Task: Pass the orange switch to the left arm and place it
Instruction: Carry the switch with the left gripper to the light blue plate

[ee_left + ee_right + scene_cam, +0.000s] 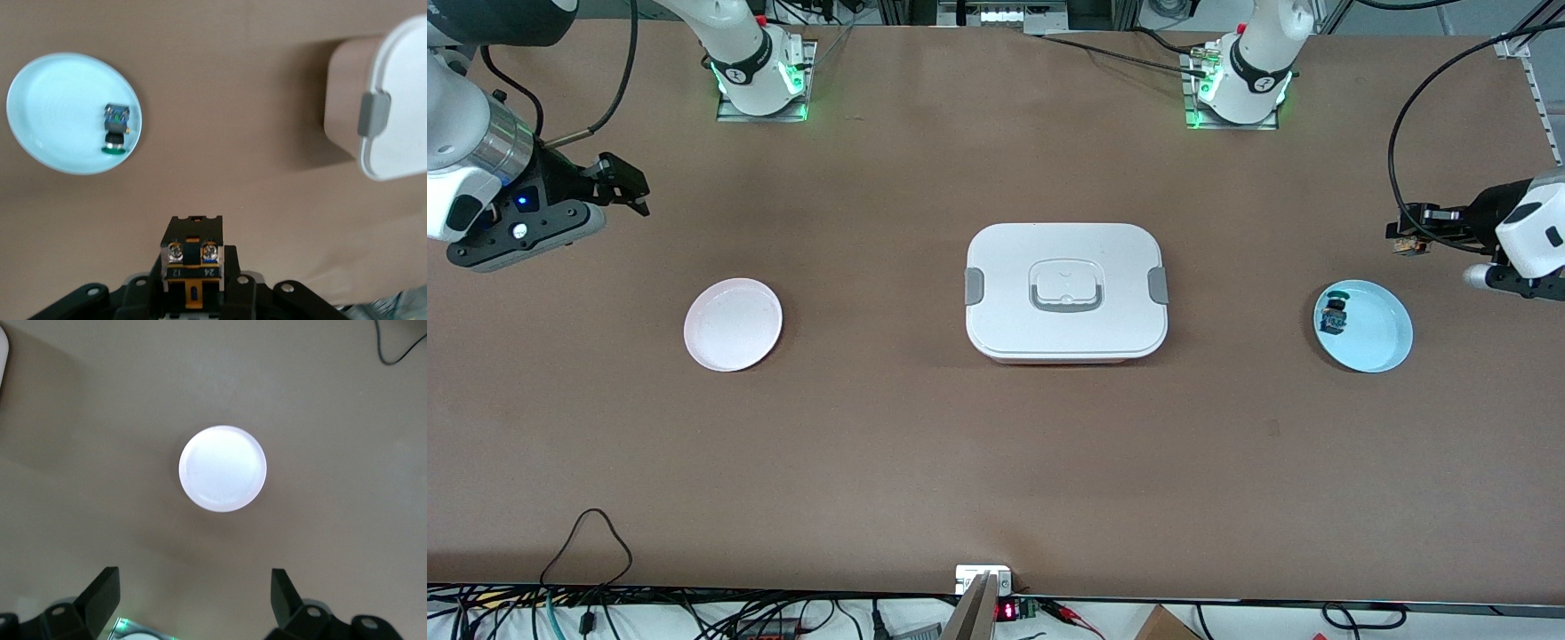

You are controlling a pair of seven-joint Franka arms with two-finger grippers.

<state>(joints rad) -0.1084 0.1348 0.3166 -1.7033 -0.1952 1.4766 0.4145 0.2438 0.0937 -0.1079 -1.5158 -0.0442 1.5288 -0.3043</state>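
Left gripper [1403,242], clamped on the orange switch [192,261], hangs at 12 o'clock of the blue plate [1383,345]; place it on the left arm's side of the box [1065,291].

box [1065,292]: middle of the table [996,462], between the two plates
plate with the small switch [1378,333]: toward the left arm's end, well apart from the box
small switch [1334,316]: on that plate, near its rim
bare plate [733,324]: toward the right arm's end
left gripper [1405,240]: in the air near the switch plate, holding the orange switch [192,257]
right gripper [627,191]: in the air near the bare plate
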